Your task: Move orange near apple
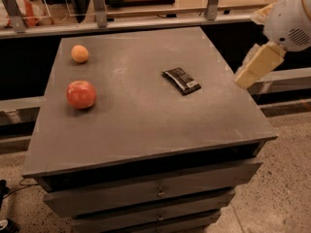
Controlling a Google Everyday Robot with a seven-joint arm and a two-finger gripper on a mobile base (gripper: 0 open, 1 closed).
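The small matte orange (79, 53) lies near the far left corner of the grey cabinet top (141, 115). The larger shiny red apple (81, 94) lies in front of it, a short gap nearer to the camera, and the two do not touch. My gripper (244, 78) comes in from the right edge on a white arm. Its tan end hangs over the right edge of the top, far from both fruits, and it holds nothing that I can see.
A black snack bar wrapper (181, 80) lies right of centre on the top. The cabinet has drawers (158, 192) on its front. A rail with metal posts (99, 6) runs behind it, and a speckled floor lies to the right.
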